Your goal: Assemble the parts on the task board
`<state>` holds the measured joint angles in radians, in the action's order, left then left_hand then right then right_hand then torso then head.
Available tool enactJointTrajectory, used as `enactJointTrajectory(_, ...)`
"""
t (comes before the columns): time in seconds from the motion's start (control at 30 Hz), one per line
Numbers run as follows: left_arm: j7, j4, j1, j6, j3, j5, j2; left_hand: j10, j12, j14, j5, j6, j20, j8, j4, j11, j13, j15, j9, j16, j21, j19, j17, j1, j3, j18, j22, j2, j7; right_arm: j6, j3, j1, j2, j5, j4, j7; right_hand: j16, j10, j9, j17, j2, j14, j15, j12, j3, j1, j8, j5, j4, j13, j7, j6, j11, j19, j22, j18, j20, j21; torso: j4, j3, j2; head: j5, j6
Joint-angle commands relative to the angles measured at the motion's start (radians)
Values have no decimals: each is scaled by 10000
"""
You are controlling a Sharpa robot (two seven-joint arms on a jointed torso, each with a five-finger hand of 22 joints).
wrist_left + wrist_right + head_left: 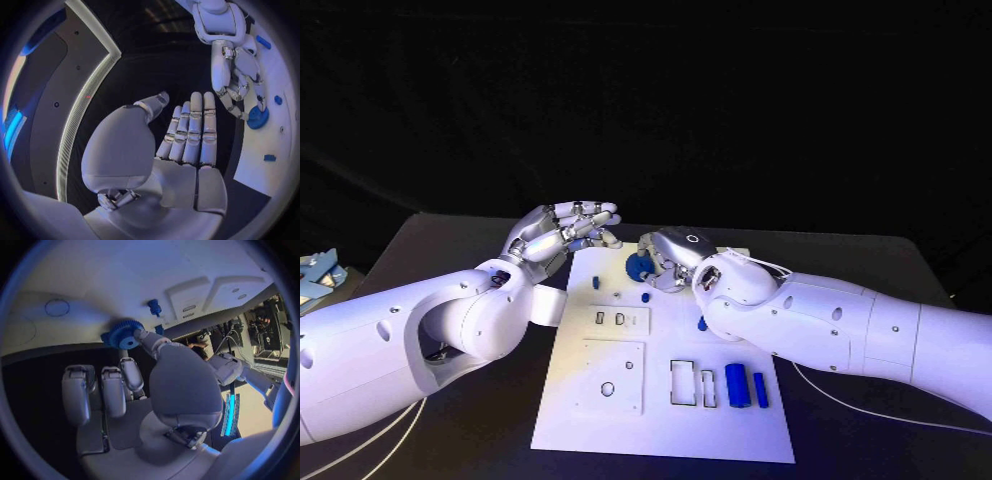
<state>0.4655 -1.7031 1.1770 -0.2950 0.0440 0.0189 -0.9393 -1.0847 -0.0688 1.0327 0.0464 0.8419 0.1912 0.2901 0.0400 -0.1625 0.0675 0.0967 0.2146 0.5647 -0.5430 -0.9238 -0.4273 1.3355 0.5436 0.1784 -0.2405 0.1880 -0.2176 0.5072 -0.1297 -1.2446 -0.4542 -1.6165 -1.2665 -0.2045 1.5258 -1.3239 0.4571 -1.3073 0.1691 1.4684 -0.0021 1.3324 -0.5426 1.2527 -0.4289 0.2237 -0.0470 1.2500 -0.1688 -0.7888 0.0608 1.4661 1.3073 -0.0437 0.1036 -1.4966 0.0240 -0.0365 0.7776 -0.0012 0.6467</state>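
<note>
Gear placement looks to be the step in hand, and we go from the left side across. Our left hand (570,229) hovers just off the far left corner of the task board (661,430), fingers straight and close together, holding nothing (in its wrist view the palm is plainly bare).

Next comes the blue gear (640,268), a toothed disc with a raised hub and a centre hole, lying at the far edge of the board. Our right hand (672,258) is on it: in the right wrist view a thumb and a fingertip touch the gear (123,334) at its rim, while the other fingers curl back toward the palm. We judge this a pinch, though whether the disc is lifted or resting on the board we cannot tell.

A small blue peg (154,306) stands on the board just beside the gear. Toward the near right corner two blue bars (746,386) lie next to rectangular slots.

The next move calls for lining the gear's hole over its seat and pressing it down squarely.
</note>
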Motion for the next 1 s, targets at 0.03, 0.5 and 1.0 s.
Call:
enactJointTrajectory(0.03,50,-5,6,209,6,-15,27,67,36,-93,37,-65,-13,-62,-72,-24,10,1,10,46,-41,65,-10,-50,-9,-12,-10,-18,-149,5,-1,18,49,-110,38,45,23,9,-22,-1344,-28,752,-28,-51,-80,-88,137,16,27,-39,153,-146,67,267,1535,137,-17,-3,10,4,1,8,9)
enactJointTrajectory(0.5,45,11,5,234,6,-15,40,76,32,-117,37,-68,-7,-71,-86,-27,13,5,15,56,-54,90,-19,-51,-8,-11,-16,-26,-151,-134,0,22,215,100,354,137,-7,438,-416,-1248,238,722,236,-465,108,-457,1273,-204,-106,-481,-172,646,371,142,1403,95,221,124,12,-6,4,1,2)
enactJointTrajectory(1.0,42,23,5,221,6,-15,32,76,32,-117,37,-68,-7,-71,-86,-27,13,5,15,56,-54,90,-19,-51,-8,-11,-16,-26,-151,-757,-1,26,168,487,430,346,14,356,-380,-1294,176,729,247,-378,505,-1008,1491,-25,-596,-366,-140,304,363,161,1441,97,258,122,-10,1,-4,18,30)
